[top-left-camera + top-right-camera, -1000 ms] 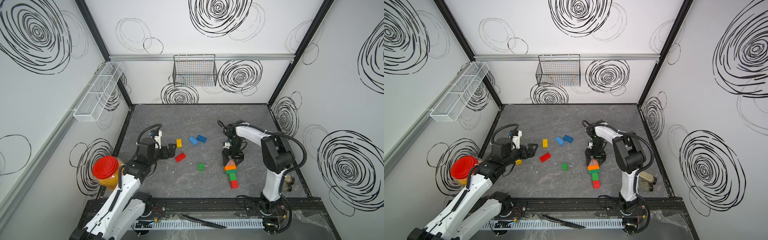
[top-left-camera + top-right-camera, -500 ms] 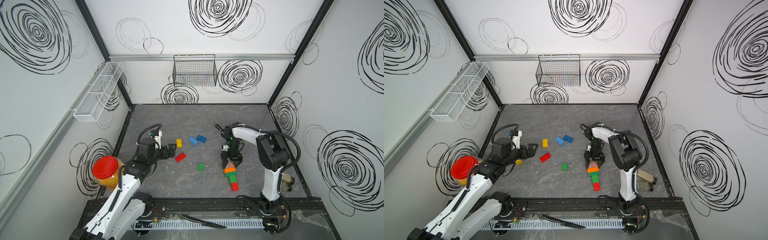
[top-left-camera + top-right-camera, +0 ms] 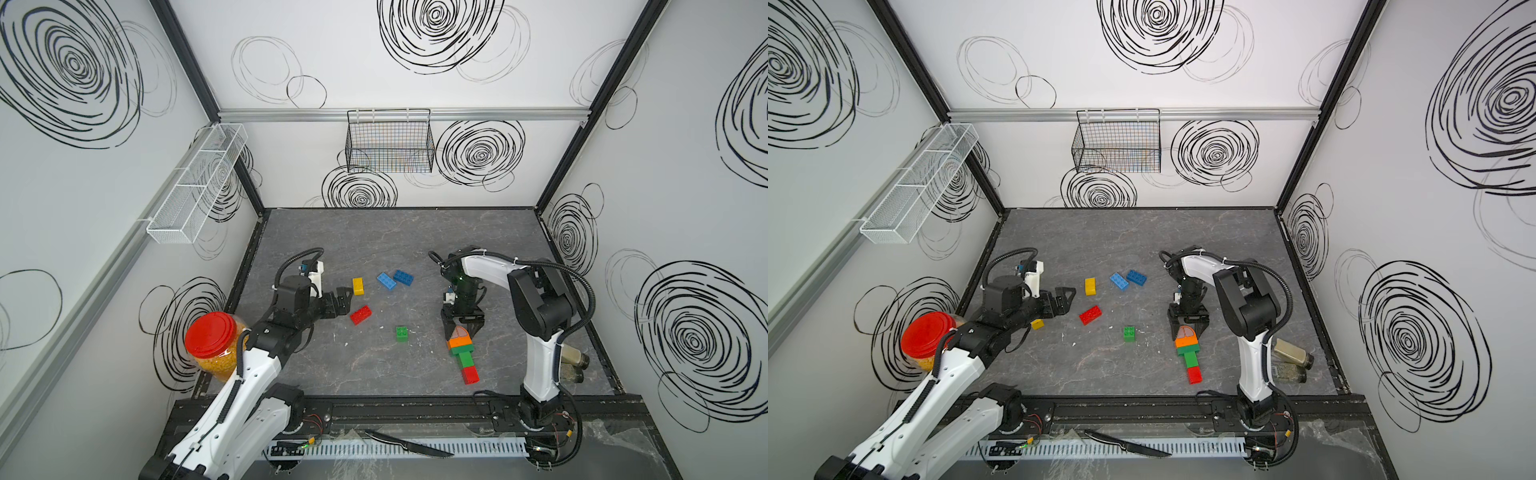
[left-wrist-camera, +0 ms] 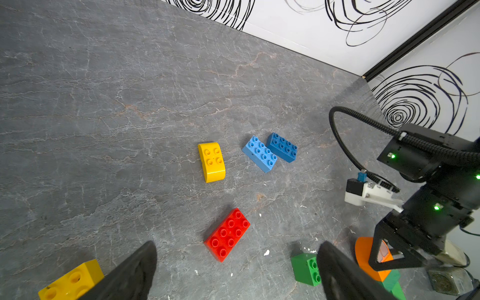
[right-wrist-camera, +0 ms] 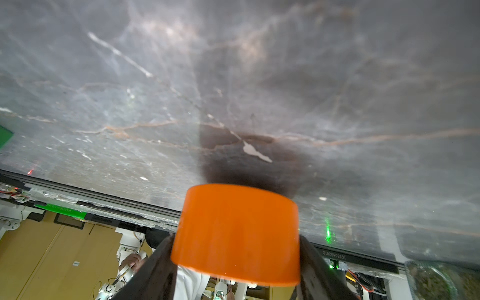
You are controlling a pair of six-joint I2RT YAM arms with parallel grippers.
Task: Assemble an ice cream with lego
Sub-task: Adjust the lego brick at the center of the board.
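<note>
Right gripper (image 3: 460, 333) pinches the orange rounded plastic lego dome (image 5: 235, 233); lifting may shed green-red bricks (image 3: 464, 358) beyond its fingertips. The left gripper (image 3: 340, 301) gapes, empty.

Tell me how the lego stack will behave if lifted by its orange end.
Probably stiff and light: the lego stack is chunky plastic bricks. Gripped only at its orange piece by the right gripper, the long tail may lever apart at a joint.

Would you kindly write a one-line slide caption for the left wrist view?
Open left gripper framing the red brick; rounded yellow brick, light-blue brick and dark-blue brick lie beyond.
</note>
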